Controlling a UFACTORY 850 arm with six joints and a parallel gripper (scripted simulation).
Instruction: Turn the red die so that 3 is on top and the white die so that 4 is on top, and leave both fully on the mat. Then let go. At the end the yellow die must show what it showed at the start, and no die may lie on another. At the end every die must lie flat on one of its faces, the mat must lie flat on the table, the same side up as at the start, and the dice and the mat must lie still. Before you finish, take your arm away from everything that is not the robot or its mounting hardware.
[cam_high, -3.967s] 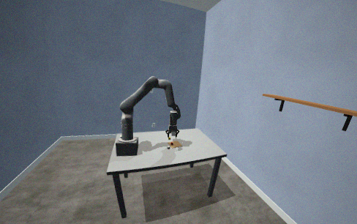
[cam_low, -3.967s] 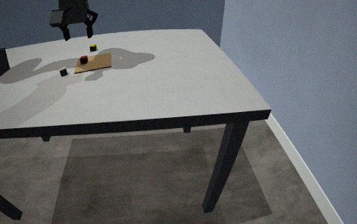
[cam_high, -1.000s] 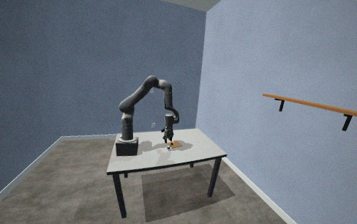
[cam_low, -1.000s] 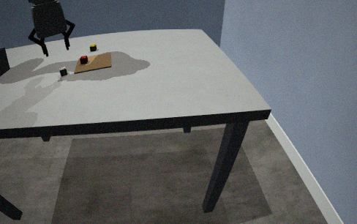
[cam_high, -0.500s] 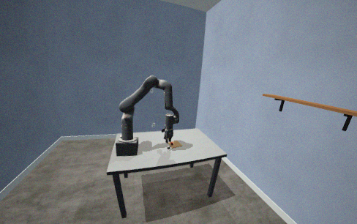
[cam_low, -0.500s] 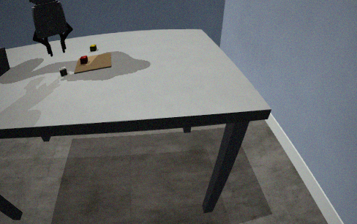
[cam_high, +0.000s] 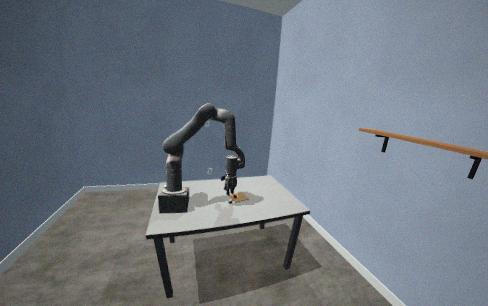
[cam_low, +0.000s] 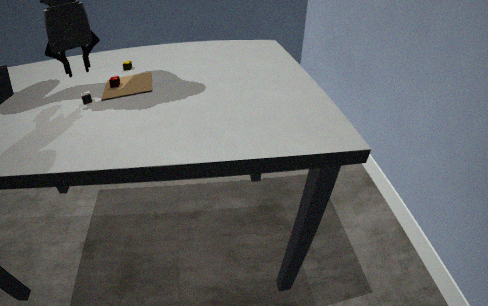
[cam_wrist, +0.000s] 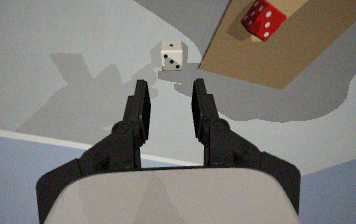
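Note:
My gripper (cam_wrist: 170, 92) hangs above the table with its fingers partly closed and nothing between them; it also shows in the exterior view (cam_low: 75, 67). The white die (cam_wrist: 171, 56) lies on the bare table just beyond the fingertips, off the mat and close to its corner; faces with one and three pips are visible. It also shows in the exterior view (cam_low: 87, 97). The red die (cam_wrist: 264, 18) sits on the brown mat (cam_wrist: 280, 45) near its edge, also seen in the exterior view (cam_low: 114, 81). The yellow die (cam_low: 127, 65) lies on the table behind the mat (cam_low: 128, 85).
The arm's base (cam_high: 173, 200) stands at the table's left end. The table's front edge (cam_low: 180, 167) runs far from the dice. A wooden shelf (cam_high: 425, 144) hangs on the right wall.

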